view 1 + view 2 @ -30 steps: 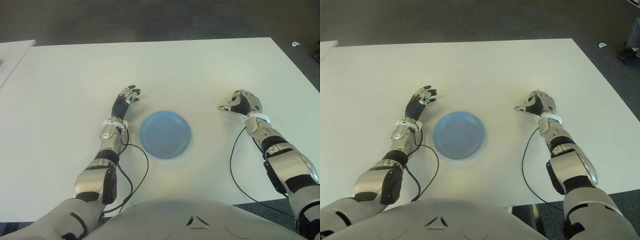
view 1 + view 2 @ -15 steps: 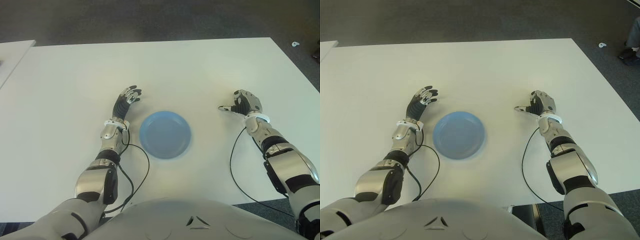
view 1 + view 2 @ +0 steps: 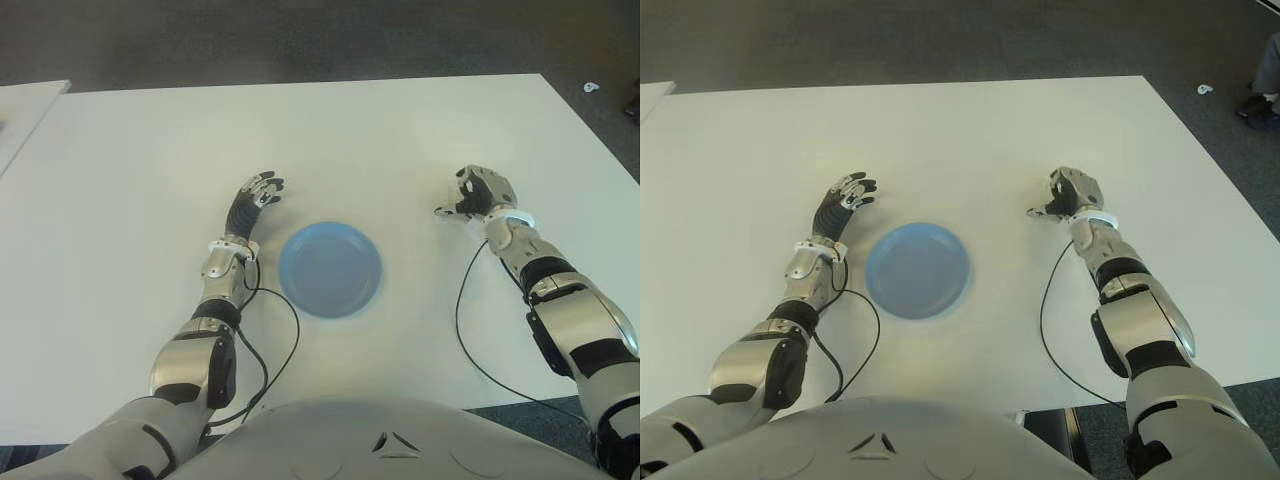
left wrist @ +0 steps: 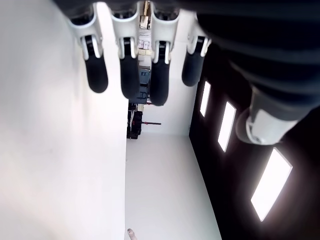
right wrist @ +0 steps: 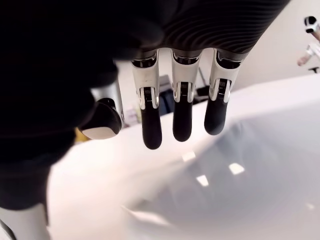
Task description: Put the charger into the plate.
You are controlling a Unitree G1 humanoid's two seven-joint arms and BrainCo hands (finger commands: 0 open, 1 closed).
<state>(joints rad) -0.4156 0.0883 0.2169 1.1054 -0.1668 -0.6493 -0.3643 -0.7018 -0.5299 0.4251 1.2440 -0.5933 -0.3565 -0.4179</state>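
Observation:
A round blue plate point(image 3: 330, 269) lies on the white table point(image 3: 380, 140), near the front and midway between my hands, with nothing in it. No charger shows in any view. My left hand point(image 3: 258, 190) shows just left of the plate, fingers point(image 4: 130, 75) spread and holding nothing. To the plate's right is my right hand point(image 3: 462, 196), thumb pointing toward the plate. Its wrist view shows the fingers point(image 5: 182, 120) hanging loose over the tabletop with nothing between them.
Thin black cables point(image 3: 462, 320) loop from both wrists back toward my body across the table's front. A second white table point(image 3: 20, 100) adjoins at the far left. Dark carpet lies beyond the far edge, with a small white object point(image 3: 592, 88) on it at the right.
My right hand has shifted a little farther from me and slightly toward the plate, turning at the wrist. The left hand and the plate have stayed put.

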